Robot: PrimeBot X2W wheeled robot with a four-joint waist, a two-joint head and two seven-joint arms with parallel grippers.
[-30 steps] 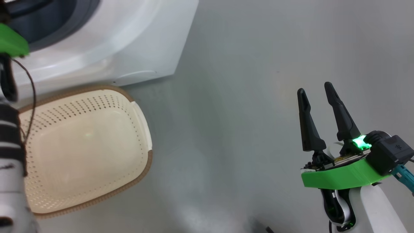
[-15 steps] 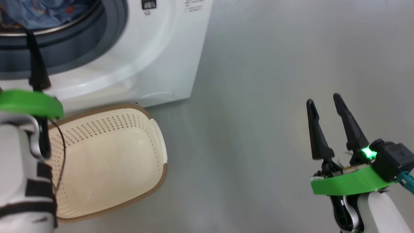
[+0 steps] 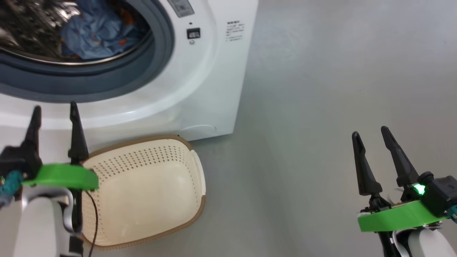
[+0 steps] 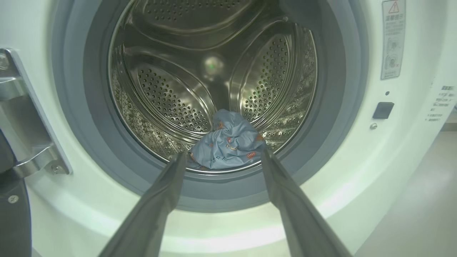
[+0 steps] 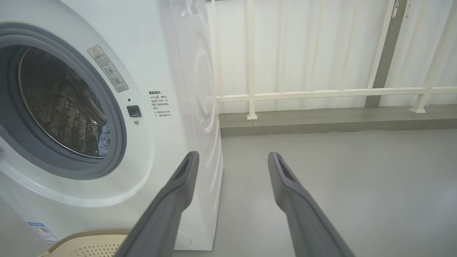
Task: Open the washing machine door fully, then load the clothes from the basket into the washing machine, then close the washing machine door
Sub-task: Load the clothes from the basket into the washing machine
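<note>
Just below the mouth of the washing machine (image 3: 214, 71), the left tool (image 3: 54, 107) has drawn back from the opening where it was a second ago — fingers spread wide, holding nothing — and the clothes (image 4: 228, 146) lie bunched at the drum's front lip. The basket (image 3: 142, 157) sits bare just beside the machine and the right tool (image 3: 370, 131) hangs wide and empty off right, so loading looks done, leaving only the closing.

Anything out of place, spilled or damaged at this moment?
Nothing stands out. The clothes lie bunched inside the washing machine, the basket sits upright and empty on the floor in front of it, and the left gripper and right gripper are open, holding nothing.
</note>
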